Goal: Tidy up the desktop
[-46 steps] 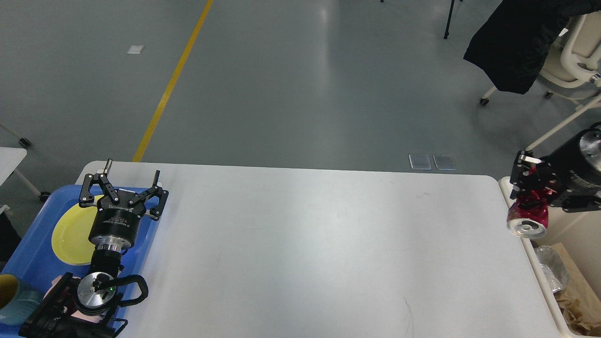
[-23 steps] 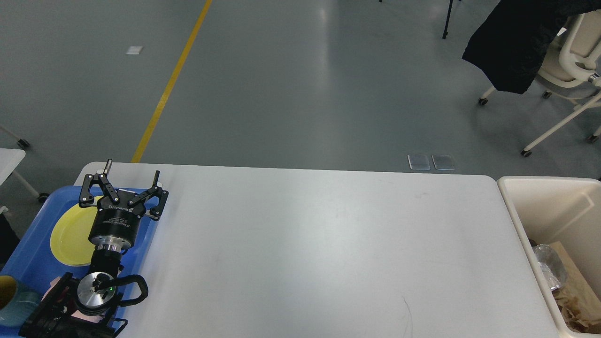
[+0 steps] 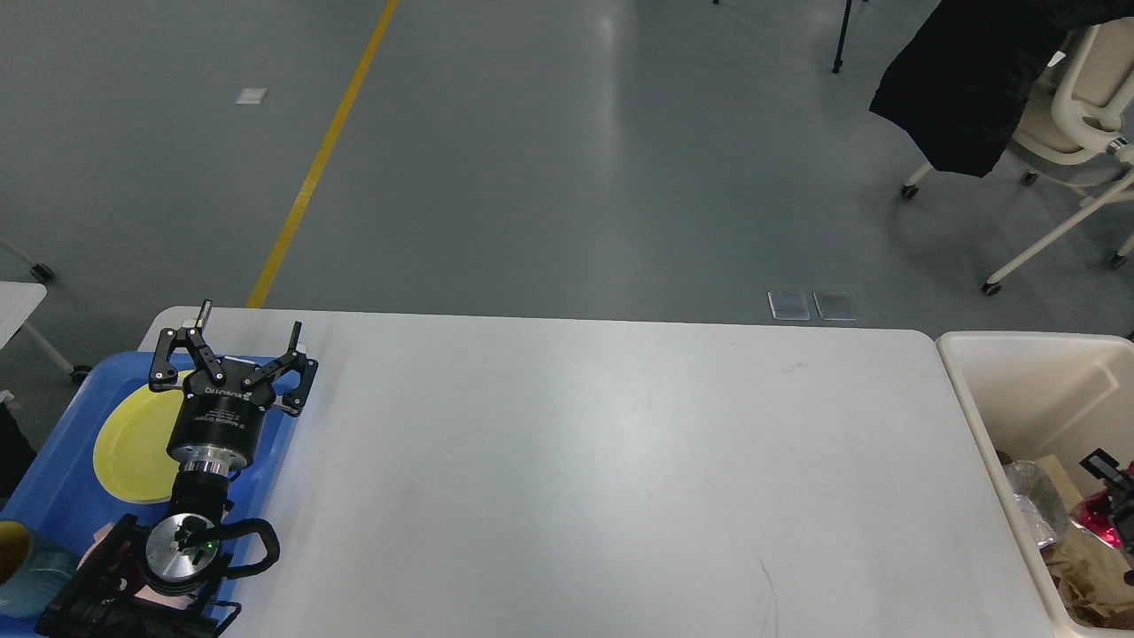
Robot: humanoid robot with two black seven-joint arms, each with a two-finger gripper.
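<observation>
**Bench inventory, largest item first**

We are logging the white bench (image 3: 602, 470) as the widest thing in view; it is filling the lower frame from the blue tray on our left to the cream bin on our right, and nothing loose is showing on its bare surface.

The cream bin (image 3: 974, 416) is standing just off the bench's right edge. We are seeing crumpled brown paper (image 3: 1081, 576), a wad of clear plastic (image 3: 1028, 496) and a flash of red can (image 3: 1097, 514) inside it.

The blue tray (image 3: 53, 470) is sitting on the bench's left end. It is carrying a yellow plate (image 3: 133, 443), with a mug (image 3: 22, 567) at its near corner.

Our left hand (image 3: 232, 341) is hanging over the tray's far right part, fingers spread wide and holding nothing.

Our right hand (image 3: 1112, 474) is showing only as a dark sliver at the frame's right edge, down inside the bin at the red can. We cannot tell whether it is open or closed.

Relation for the next move: we are judging the bench to be lying between the two hands, its long axis running left to right. The left hand is nearer its surface, the right one being beyond its edge. We are judging the tidying close to finished.
</observation>
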